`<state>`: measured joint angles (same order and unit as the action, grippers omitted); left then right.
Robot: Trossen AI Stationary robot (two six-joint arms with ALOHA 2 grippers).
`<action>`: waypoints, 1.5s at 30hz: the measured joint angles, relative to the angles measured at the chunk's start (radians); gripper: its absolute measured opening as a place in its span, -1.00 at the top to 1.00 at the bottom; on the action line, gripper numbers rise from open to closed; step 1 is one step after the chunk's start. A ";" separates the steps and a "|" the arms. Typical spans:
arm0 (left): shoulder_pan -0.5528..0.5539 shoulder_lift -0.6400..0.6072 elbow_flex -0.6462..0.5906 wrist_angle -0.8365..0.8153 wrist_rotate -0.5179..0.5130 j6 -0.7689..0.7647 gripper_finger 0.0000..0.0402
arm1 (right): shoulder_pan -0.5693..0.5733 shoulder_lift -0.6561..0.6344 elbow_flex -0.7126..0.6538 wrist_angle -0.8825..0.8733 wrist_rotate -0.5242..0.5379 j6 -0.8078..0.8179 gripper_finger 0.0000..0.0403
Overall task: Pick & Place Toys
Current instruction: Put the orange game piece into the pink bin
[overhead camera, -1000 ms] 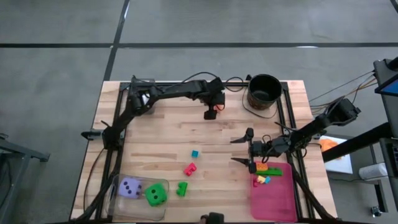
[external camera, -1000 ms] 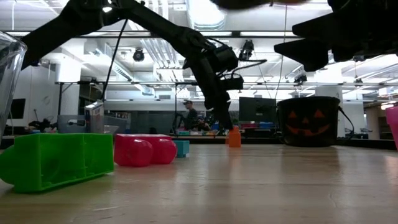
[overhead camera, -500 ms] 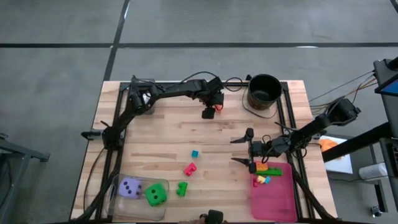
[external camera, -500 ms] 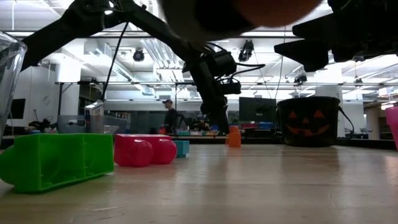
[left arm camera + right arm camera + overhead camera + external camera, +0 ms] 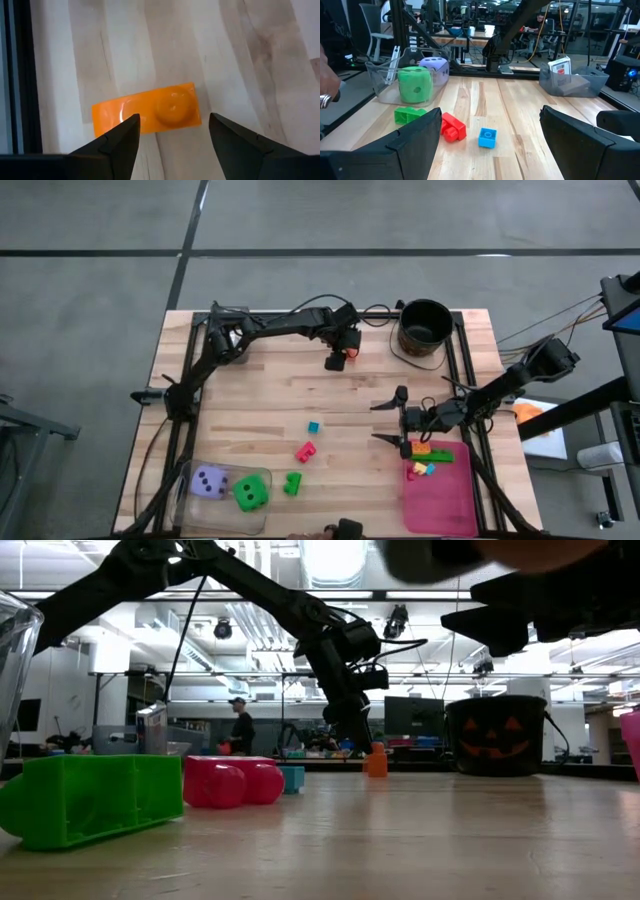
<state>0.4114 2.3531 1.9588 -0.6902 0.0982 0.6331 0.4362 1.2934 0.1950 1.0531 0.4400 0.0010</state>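
Left hand [image 5: 337,361] down over orange brick [image 5: 146,110], fingers astride, not gripping; right hand [image 5: 388,420] wide near pink tray [image 5: 445,492]

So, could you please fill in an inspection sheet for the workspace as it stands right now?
Surface: wooden table, bare in the middle.
Job's things: orange brick lying flat near the black bucket; teal brick, red brick and green brick loose; green die and purple die in a clear bin; small bricks on the pink tray.
Clutter: grey bin with a small box in it, behind the left arm.
Claws: left claw straddling the orange brick, not clamped; right claw open beside the tray.
Cables: black lead circling the bucket.
Surroundings: person in the room behind.
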 joint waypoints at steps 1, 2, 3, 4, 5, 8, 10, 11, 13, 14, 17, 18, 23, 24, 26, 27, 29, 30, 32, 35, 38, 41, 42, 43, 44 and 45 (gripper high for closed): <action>0.000 0.000 0.000 0.001 0.000 -0.001 -0.17 | 0.000 0.000 -0.001 0.000 0.000 0.000 -0.67; 0.000 -0.001 0.000 0.001 0.000 -0.003 -0.17 | 0.000 0.000 -0.001 0.000 0.000 0.000 -0.67; 0.000 -0.002 0.000 0.000 0.000 -0.010 -0.17 | 0.000 0.000 -0.001 0.000 0.000 0.000 -0.67; -0.001 -0.004 0.000 0.001 0.000 -0.012 -0.17 | 0.000 0.000 -0.002 0.000 0.000 0.000 -0.67; -0.002 -0.006 0.000 0.001 0.002 -0.013 -0.17 | 0.000 0.000 -0.003 0.000 0.000 0.000 -0.67; -0.004 -0.010 0.000 0.006 0.004 -0.039 -0.17 | 0.000 0.000 -0.003 0.000 0.000 0.000 -0.67; -0.004 -0.010 0.001 0.008 0.006 -0.057 -0.17 | 0.000 0.000 -0.003 0.000 0.000 -0.001 -0.67; -0.004 -0.010 0.001 0.011 0.006 -0.062 -0.17 | 0.000 0.000 -0.003 0.000 0.000 -0.001 -0.67; -0.004 -0.010 0.001 0.015 0.006 -0.062 -0.17 | 0.000 0.000 -0.003 0.000 0.000 -0.001 -0.67; -0.004 -0.010 0.001 0.016 0.006 -0.062 -0.17 | 0.000 0.000 -0.003 0.000 0.002 -0.001 -0.67; -0.004 -0.011 0.001 0.025 0.006 -0.063 -0.17 | 0.000 0.000 -0.003 0.000 0.006 -0.002 -0.67; -0.004 -0.011 0.001 0.029 0.006 -0.065 -0.17 | 0.000 0.000 -0.003 0.000 0.007 -0.002 -0.67; -0.004 -0.011 0.001 0.044 0.006 -0.065 -0.17 | 0.000 0.000 -0.004 0.000 0.008 -0.005 -0.67; -0.004 -0.011 0.001 0.044 0.006 -0.065 -0.17 | 0.000 0.000 -0.004 0.000 0.008 -0.005 -0.67; -0.004 -0.010 0.001 0.045 0.006 -0.071 -0.17 | 0.000 0.000 -0.004 0.001 0.008 -0.005 -0.67; -0.004 -0.010 0.001 0.046 0.002 -0.079 -0.17 | 0.000 0.000 -0.004 0.001 0.008 -0.005 -0.67; -0.004 -0.009 0.000 0.045 -0.001 -0.084 -0.17 | 0.000 0.000 -0.004 0.001 0.008 -0.005 -0.67; -0.004 -0.009 0.000 0.045 -0.001 -0.084 -0.17 | 0.000 0.000 -0.004 0.001 0.008 -0.005 -0.67; -0.004 -0.009 0.000 0.042 0.000 -0.084 -0.17 | 0.000 -0.001 -0.004 0.001 0.008 -0.005 -0.67; -0.004 -0.008 0.000 0.039 -0.007 -0.091 -0.16 | 0.000 -0.001 -0.004 0.001 0.008 -0.005 -0.67; -0.004 -0.007 0.000 0.038 -0.028 -0.091 -0.07 | 0.000 -0.001 -0.004 0.001 0.008 -0.005 -0.67; -0.005 -0.007 0.000 0.039 -0.052 -0.087 0.12 | 0.000 -0.001 -0.004 0.001 0.008 -0.005 -0.67; -0.005 -0.007 0.000 0.039 -0.060 -0.087 0.20 | 0.000 -0.001 -0.004 0.001 0.008 -0.005 -0.67; -0.005 -0.007 0.000 0.039 -0.069 -0.082 0.29 | 0.000 -0.001 -0.004 0.001 0.008 -0.005 -0.67; -0.005 -0.007 0.000 0.039 -0.076 -0.072 0.39 | 0.000 -0.001 -0.004 0.001 0.008 -0.005 -0.67; -0.005 -0.007 0.000 0.039 -0.082 -0.060 0.49 | 0.000 -0.001 -0.004 0.001 0.008 -0.005 -0.67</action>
<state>0.4068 2.3458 1.9583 -0.6514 0.0161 0.5727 0.4359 1.2922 0.1913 1.0538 0.4484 -0.0044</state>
